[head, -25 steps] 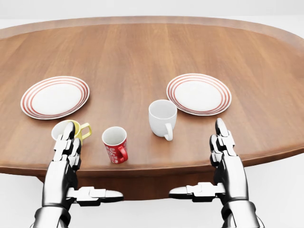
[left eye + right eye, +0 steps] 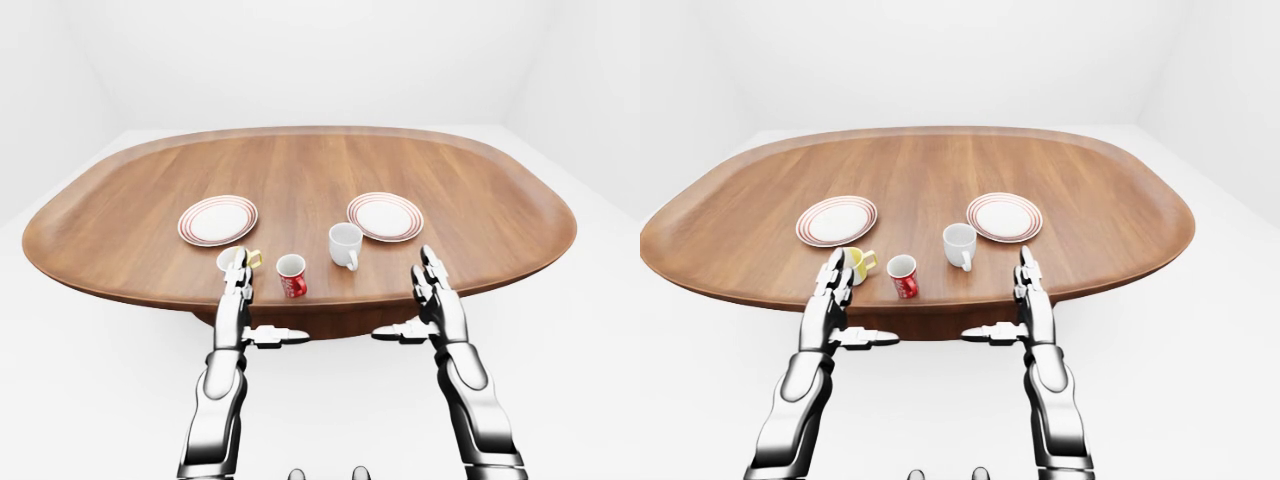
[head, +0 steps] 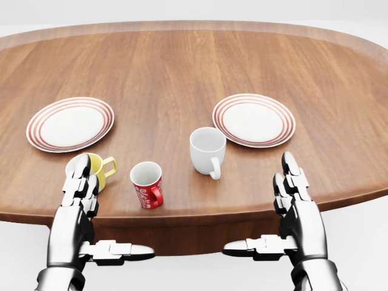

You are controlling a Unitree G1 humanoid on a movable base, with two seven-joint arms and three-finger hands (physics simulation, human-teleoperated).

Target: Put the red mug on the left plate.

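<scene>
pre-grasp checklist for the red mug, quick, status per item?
1. Red mug upright and free on the table, handle toward the view's lower right: ok.
2. Left plate bare, nothing on it: ok.
3. Left hand open, fingers straight, holding nothing: ok.
4. Left hand lined up on the red mug: not ok. It sits at the yellow mug, which lies to the red mug's left in the head view.
5. Yellow mug out of the route from red mug to left plate: not ok, it stands between them.
6. Right hand open, apart from the white mug and right plate: ok.
</scene>
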